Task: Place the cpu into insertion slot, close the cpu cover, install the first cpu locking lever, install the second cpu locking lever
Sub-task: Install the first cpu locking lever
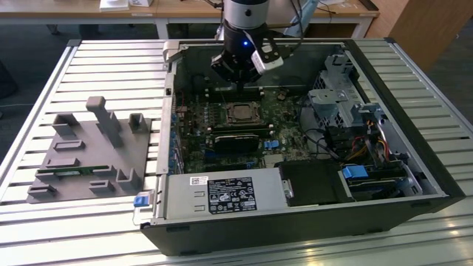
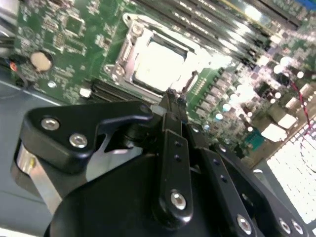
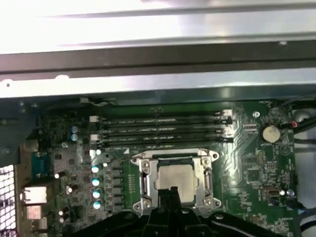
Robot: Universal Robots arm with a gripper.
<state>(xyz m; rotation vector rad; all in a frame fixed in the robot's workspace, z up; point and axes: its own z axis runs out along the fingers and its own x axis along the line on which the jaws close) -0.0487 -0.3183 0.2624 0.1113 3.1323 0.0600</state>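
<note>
Inside the open computer case, closed jaws hang just above the socketed cpu, hiding one edge.

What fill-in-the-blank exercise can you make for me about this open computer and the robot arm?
1. The silver chip sits in the square ____ of the green board.
2. The gripper near the chip is ____ (open or shut).
3. The grey holder stands at the exterior view's ____ of the computer case.
Missing words: socket; shut; left.
</note>
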